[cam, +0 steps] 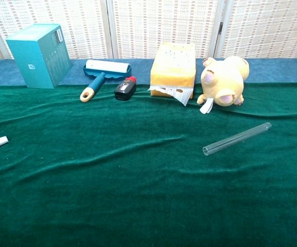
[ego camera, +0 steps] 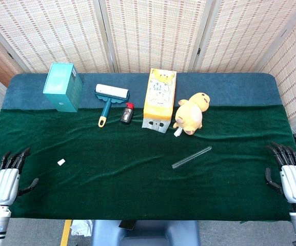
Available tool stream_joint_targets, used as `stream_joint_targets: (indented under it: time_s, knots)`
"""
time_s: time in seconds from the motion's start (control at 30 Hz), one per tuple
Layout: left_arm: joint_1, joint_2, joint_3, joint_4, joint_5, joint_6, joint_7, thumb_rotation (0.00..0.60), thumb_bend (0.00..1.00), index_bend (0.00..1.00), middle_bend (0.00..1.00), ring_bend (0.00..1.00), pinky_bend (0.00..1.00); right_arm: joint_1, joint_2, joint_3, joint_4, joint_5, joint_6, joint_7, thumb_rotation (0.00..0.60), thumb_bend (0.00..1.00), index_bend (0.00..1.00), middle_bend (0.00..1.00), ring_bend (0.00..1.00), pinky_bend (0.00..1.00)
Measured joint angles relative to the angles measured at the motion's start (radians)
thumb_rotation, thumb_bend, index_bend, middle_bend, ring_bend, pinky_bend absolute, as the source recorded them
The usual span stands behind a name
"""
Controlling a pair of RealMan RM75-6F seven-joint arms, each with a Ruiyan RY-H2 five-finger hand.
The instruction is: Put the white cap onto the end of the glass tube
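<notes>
A small white cap point(ego camera: 61, 162) point(cam: 0, 141) lies on the green cloth at the left. A clear glass tube point(ego camera: 191, 157) point(cam: 237, 139) lies slanted on the cloth at the right of centre, its open end toward me. My left hand point(ego camera: 6, 179) hovers at the table's near left corner, fingers spread, holding nothing, a short way left of the cap. At the near right corner my right hand point(ego camera: 291, 177) hovers with fingers apart and empty, well right of the tube. Neither hand shows in the chest view.
Along the back stand a teal box point(ego camera: 63, 86) point(cam: 39, 55), a lint roller point(ego camera: 109, 100) point(cam: 103, 73), a small black and red object point(ego camera: 127, 113) point(cam: 125, 88), a yellow carton point(ego camera: 159, 100) point(cam: 174, 69) and a yellow plush toy point(ego camera: 191, 113) point(cam: 223, 81). Folding screens close off the rear.
</notes>
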Motion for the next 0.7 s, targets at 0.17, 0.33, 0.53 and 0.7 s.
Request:
stream_joint_targets:
  time_s: [0.17, 0.33, 0.53, 0.7]
  knots:
    - [0.0, -0.004, 0.0, -0.002, -0.004, -0.002, 0.011, 0.6, 0.32, 0.1, 0.24, 0.18, 0.06, 0.012, 0.003, -0.001, 0.01, 0.004, -0.023, 0.011, 0.6, 0.66, 0.13, 0.12, 0.07, 0.0]
    - [0.002, -0.001, 0.002, -0.007, -0.001, 0.001, 0.015, 0.6, 0.32, 0.1, 0.24, 0.18, 0.06, 0.013, 0.004, 0.002, 0.016, 0.002, -0.02, 0.018, 0.6, 0.66, 0.13, 0.12, 0.07, 0.0]
    - [-0.009, 0.0, 0.0, 0.001, 0.005, -0.012, 0.021, 0.6, 0.32, 0.1, 0.24, 0.18, 0.06, 0.011, 0.006, 0.006, 0.02, 0.001, -0.009, 0.025, 0.6, 0.66, 0.13, 0.12, 0.07, 0.0]
    - [-0.031, -0.007, -0.003, 0.023, 0.015, -0.037, 0.02, 0.6, 0.32, 0.1, 0.24, 0.18, 0.06, 0.009, 0.008, 0.007, 0.02, -0.002, 0.0, 0.026, 0.6, 0.66, 0.13, 0.12, 0.07, 0.0]
